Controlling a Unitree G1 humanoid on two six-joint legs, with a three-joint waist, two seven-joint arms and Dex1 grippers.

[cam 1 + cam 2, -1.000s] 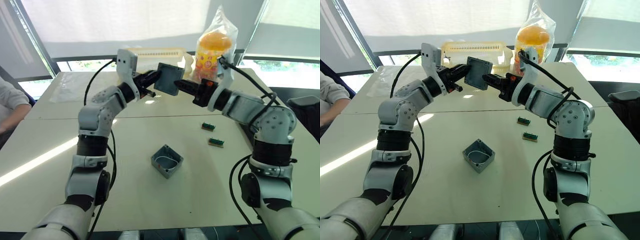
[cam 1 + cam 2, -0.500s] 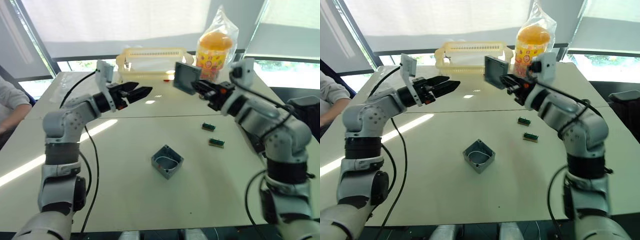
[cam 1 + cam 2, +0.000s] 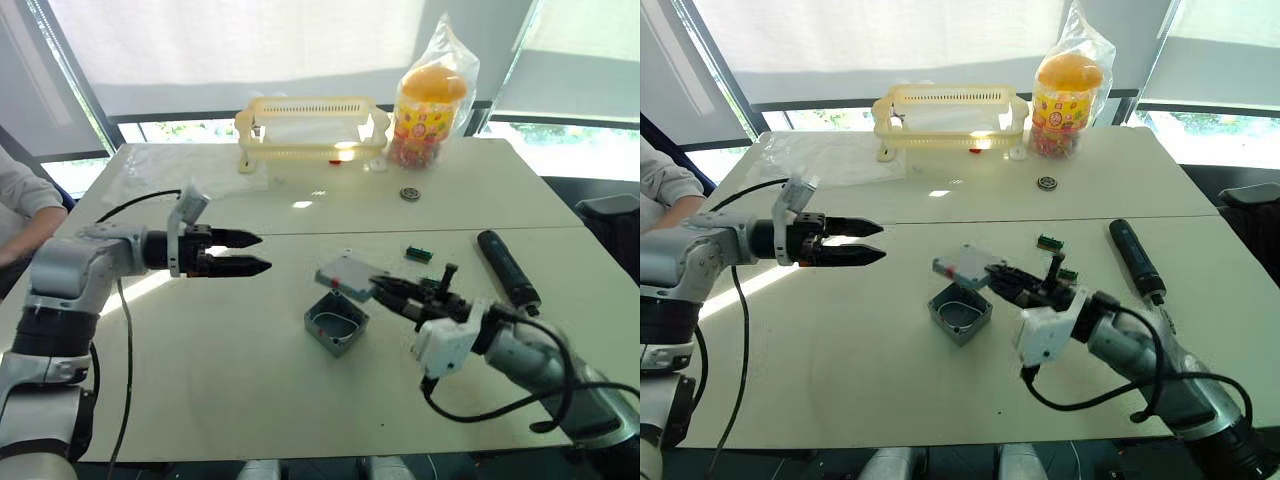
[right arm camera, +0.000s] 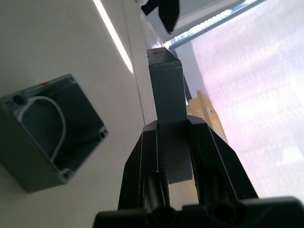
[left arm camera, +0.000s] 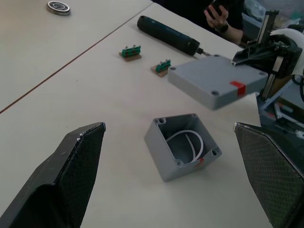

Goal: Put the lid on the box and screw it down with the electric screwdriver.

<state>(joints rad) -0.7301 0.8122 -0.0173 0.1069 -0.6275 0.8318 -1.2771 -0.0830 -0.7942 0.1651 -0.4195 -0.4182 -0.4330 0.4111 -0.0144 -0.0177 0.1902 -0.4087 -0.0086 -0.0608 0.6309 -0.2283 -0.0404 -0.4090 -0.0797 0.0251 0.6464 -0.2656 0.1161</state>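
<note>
The right gripper (image 3: 385, 288) pinches the lid (image 3: 344, 273) by one edge, holding it flat just above the open box (image 3: 334, 323) mid-table, ready to lower. The left gripper (image 3: 250, 252), fingers spread, hovers nearby empty. The electric screwdriver (image 3: 506, 266) lies toward the table's right edge.

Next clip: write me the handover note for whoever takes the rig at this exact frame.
Right gripper: shut on the lid, held just above the box, not yet seated.
Left gripper: open, empty, over the table off to the box's left.
Box: open, upright on the table, white wire inside.
Screwdriver: lying on the table to the right, untouched.
Done: lid picked up and brought to the box.
Left: seat the lid, fetch the screwdriver, drive the screws.
</note>
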